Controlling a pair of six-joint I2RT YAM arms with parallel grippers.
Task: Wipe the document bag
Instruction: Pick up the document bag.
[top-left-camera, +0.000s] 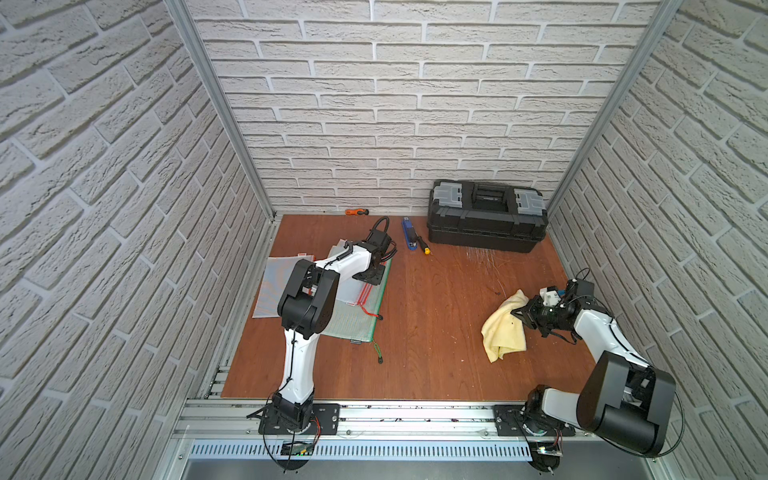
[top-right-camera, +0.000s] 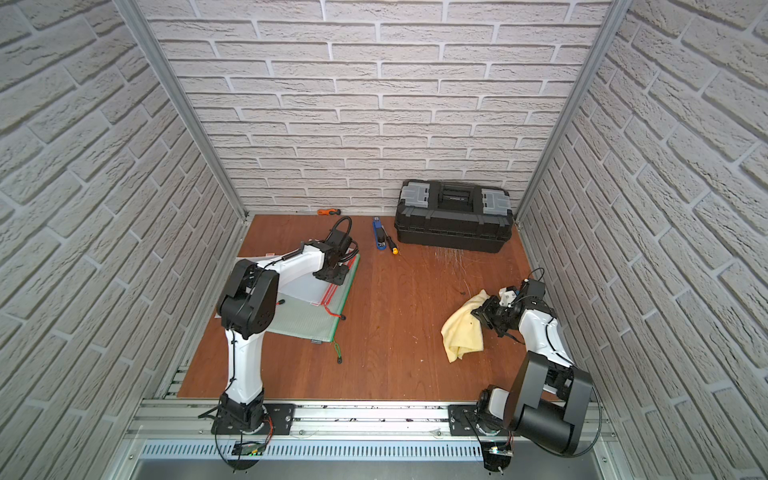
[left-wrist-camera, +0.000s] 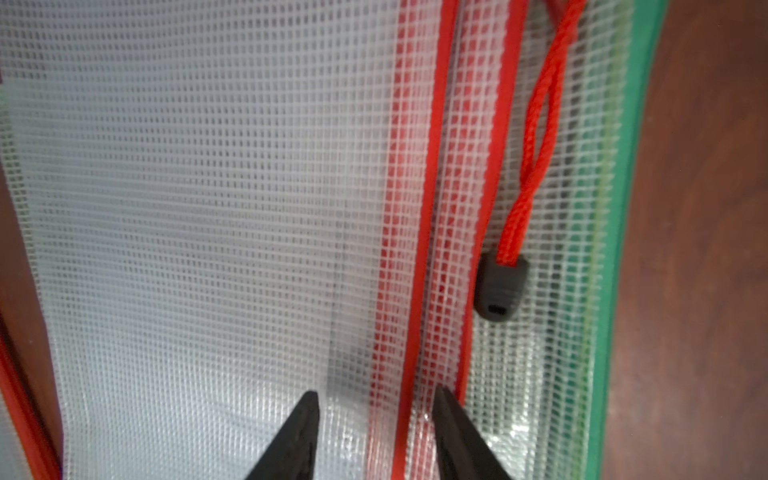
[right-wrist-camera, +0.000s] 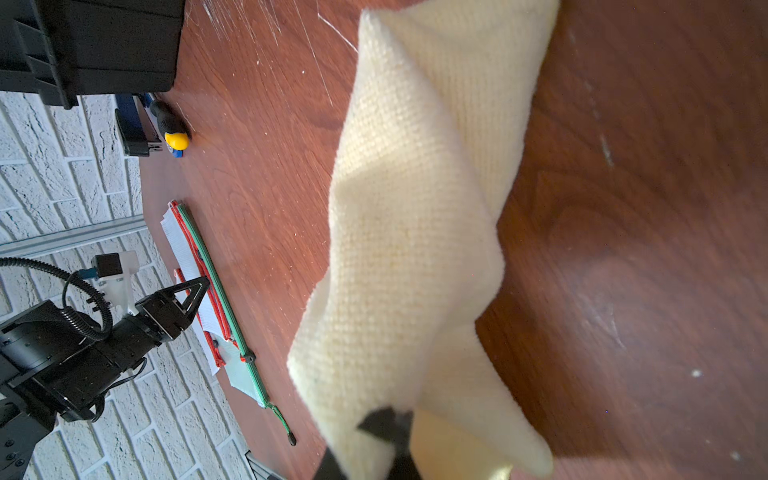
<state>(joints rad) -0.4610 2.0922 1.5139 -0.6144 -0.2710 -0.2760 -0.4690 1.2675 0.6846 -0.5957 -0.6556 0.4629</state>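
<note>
A mesh document bag with red trim (top-left-camera: 348, 293) (top-right-camera: 305, 291) lies on a larger green-trimmed mesh bag (top-left-camera: 353, 322) at the table's left. My left gripper (top-left-camera: 371, 277) (left-wrist-camera: 376, 399) is down on the red-trimmed bag's far end. It is open, and the jaws straddle the red zipper strip (left-wrist-camera: 419, 249). A red pull cord with a black toggle (left-wrist-camera: 500, 291) lies beside it. At the right, my right gripper (top-left-camera: 519, 313) (right-wrist-camera: 386, 419) is shut on a pale yellow cloth (top-left-camera: 505, 328) (right-wrist-camera: 415, 208). The cloth drapes down onto the wood.
A black toolbox (top-left-camera: 486, 220) stands at the back right. A blue stapler (top-left-camera: 409, 235), a yellow-ended screwdriver (top-left-camera: 424, 245) and an orange tool (top-left-camera: 357, 212) lie near the back wall. Clear sleeves (top-left-camera: 272, 286) lie at the far left. A green zipper cord (top-left-camera: 377, 351) trails toward the front.
</note>
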